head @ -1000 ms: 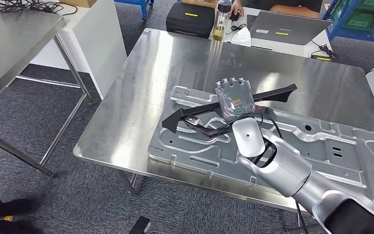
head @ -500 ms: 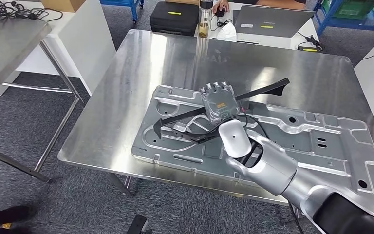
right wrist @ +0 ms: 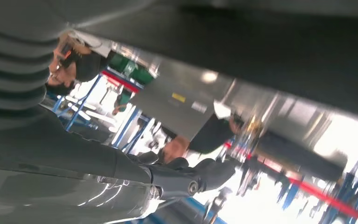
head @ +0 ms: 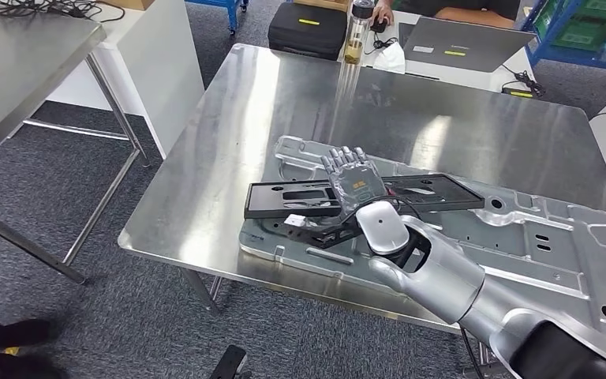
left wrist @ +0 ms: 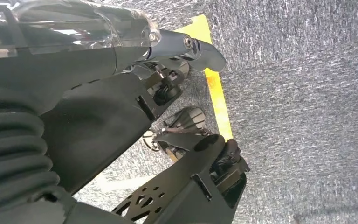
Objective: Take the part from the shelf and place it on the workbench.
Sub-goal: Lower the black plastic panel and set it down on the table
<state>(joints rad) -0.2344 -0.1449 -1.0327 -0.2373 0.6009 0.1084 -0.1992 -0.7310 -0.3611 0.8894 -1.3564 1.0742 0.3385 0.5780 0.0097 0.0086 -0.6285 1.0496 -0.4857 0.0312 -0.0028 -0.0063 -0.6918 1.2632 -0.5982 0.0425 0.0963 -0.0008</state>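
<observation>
The black flat part, a long frame with cut-outs, lies nearly level just above the big grey stamped metal panel on the steel workbench. My right hand holds it near its middle, fingers stretched across its top face and the thumb hidden beneath. In the right wrist view the part is the dark band over the grey fingers. My left hand hangs at my side above the carpet, fingers apart and holding nothing.
A second steel table stands at the left. Beyond the workbench are a black case, a bottle and a laptop with a person behind it. Bare workbench lies left of and behind the panel.
The black part has turned from tilted on edge to nearly flat and sits lower over the panel, still in my right hand. The head view has also shifted.
</observation>
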